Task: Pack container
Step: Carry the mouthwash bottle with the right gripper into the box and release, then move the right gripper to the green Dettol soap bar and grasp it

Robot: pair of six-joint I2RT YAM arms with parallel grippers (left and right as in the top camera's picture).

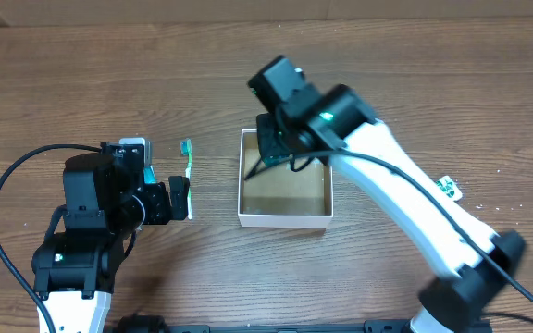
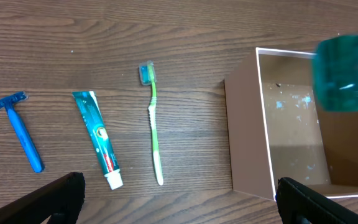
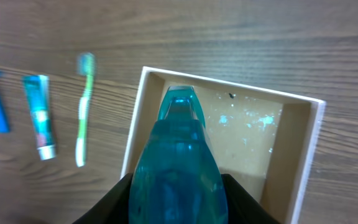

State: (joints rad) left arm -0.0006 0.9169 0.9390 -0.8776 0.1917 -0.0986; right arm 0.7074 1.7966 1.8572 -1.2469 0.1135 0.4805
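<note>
The container (image 1: 285, 220), a shallow square box with white walls and a brown floor, sits mid-table; it also shows in the left wrist view (image 2: 247, 137) and the right wrist view (image 3: 247, 143). My right gripper (image 1: 280, 148) is over the container's far left part, shut on a translucent teal bottle (image 3: 179, 162), which hangs above the box floor (image 2: 347, 71). My left gripper (image 1: 181, 199) is open and empty, left of the container (image 2: 179, 205). A green toothbrush (image 2: 153, 124), a teal toothpaste tube (image 2: 98, 137) and a blue razor (image 2: 20, 130) lie in a row on the table.
In the overhead view my left arm hides most of the toothpaste and the razor; only the toothbrush (image 1: 189, 157) shows clearly. A small white and green packet (image 1: 448, 188) lies right of the container. The tabletop is wood grain.
</note>
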